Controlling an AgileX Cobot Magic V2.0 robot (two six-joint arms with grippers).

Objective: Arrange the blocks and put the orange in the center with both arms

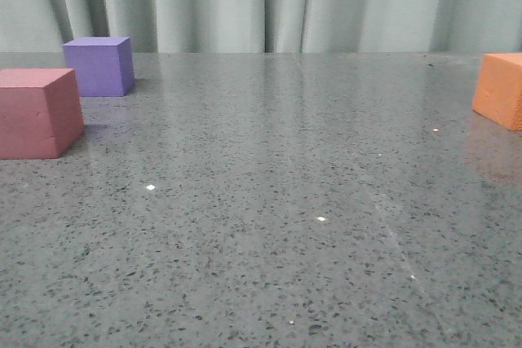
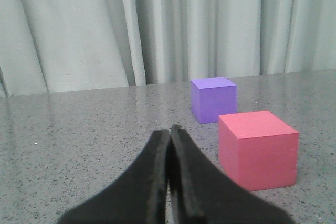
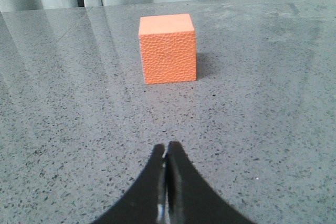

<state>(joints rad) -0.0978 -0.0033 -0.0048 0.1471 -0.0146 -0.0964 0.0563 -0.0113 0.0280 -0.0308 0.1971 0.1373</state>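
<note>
Front view: pink-red cube (image 1: 37,112) cut off by the picture's left edge at the table's (image 1: 269,201) left side. Orange cube (image 1: 501,89) cut off by the right edge; only part of it shows. Neither arm appears there. Both wrist views: left claw (image 2: 169,132) and right claw (image 3: 166,148) cut off at the picture edge, bodies unseen.

Left gripper (image 2: 169,135) and right gripper (image 3: 166,150), fingers seemingly pressed together.
</note>
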